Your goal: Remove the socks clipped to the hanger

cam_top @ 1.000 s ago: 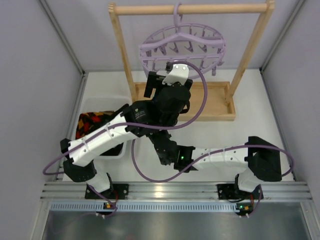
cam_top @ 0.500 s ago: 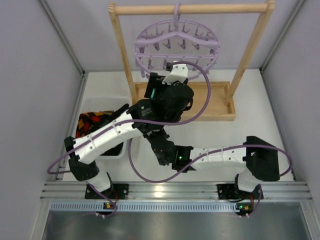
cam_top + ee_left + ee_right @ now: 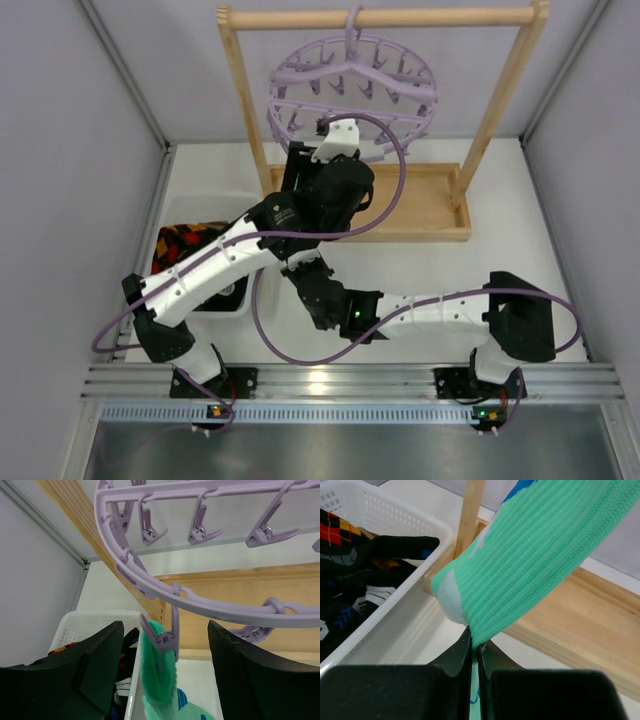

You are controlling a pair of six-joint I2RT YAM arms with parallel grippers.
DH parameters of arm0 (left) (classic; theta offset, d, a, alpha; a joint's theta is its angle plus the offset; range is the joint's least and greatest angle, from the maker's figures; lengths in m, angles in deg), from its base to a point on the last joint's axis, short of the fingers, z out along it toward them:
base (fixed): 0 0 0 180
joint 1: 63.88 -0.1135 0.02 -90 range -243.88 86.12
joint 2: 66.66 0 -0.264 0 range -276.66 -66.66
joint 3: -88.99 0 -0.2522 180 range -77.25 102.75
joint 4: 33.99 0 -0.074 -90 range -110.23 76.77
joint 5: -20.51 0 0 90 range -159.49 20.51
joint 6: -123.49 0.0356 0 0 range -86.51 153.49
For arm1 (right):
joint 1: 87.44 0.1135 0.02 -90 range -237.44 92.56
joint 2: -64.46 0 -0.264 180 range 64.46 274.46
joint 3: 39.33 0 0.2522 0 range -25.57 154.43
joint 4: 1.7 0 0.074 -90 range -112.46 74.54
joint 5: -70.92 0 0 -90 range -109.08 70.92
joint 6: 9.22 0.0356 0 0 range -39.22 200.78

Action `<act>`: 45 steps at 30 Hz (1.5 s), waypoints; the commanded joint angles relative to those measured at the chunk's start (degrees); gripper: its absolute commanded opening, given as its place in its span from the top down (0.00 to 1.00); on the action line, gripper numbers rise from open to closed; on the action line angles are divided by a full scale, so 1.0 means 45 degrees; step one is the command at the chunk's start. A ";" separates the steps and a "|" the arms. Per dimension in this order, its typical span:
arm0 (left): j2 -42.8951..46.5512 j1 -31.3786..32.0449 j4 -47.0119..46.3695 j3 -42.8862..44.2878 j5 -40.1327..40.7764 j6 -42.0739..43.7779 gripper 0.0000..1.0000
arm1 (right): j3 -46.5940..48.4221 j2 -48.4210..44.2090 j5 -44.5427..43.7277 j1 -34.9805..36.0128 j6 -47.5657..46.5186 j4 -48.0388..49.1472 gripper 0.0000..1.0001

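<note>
The lavender hanger (image 3: pixel 352 92) hangs by its hook from the wooden rack's top bar. In the left wrist view one of its clips (image 3: pixel 166 641) grips the cuff of a teal-and-white sock (image 3: pixel 161 680). My left gripper (image 3: pixel 165 672) is open, one finger on each side of that clip and cuff, touching neither. My right gripper (image 3: pixel 476 647) is shut on the lower part of the same sock (image 3: pixel 540 555), which stretches up and to the right. In the top view my left gripper (image 3: pixel 298 166) is under the hanger's near rim, and the sock is hidden by the arms.
A white basket (image 3: pixel 180 207) at the left holds an argyle sock (image 3: pixel 337 526) and dark socks (image 3: pixel 395 547). The wooden rack (image 3: pixel 245 110) has a base tray (image 3: pixel 425 205) under the hanger. Grey walls close in both sides.
My left arm has moved slightly left under the hanger's near rim. The hanger has swung and tilted back. The right arm has barely moved.
</note>
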 commanded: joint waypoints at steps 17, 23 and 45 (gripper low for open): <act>0.0193 -0.1360 -0.0394 -0.0356 -0.1225 -0.0409 0.47 | 0.0494 0.0049 0.0396 0.0754 -0.0359 0.0420 1.00; 0.0173 -0.1517 -0.0433 -0.0298 -0.1499 -0.0410 0.72 | 0.0397 0.0088 0.0396 0.0910 -0.0418 0.0538 1.00; 0.2125 -0.1966 -0.0335 -0.1448 -0.3765 -0.0643 0.17 | -0.5794 -0.4011 0.5042 -0.0766 0.3429 0.0889 1.00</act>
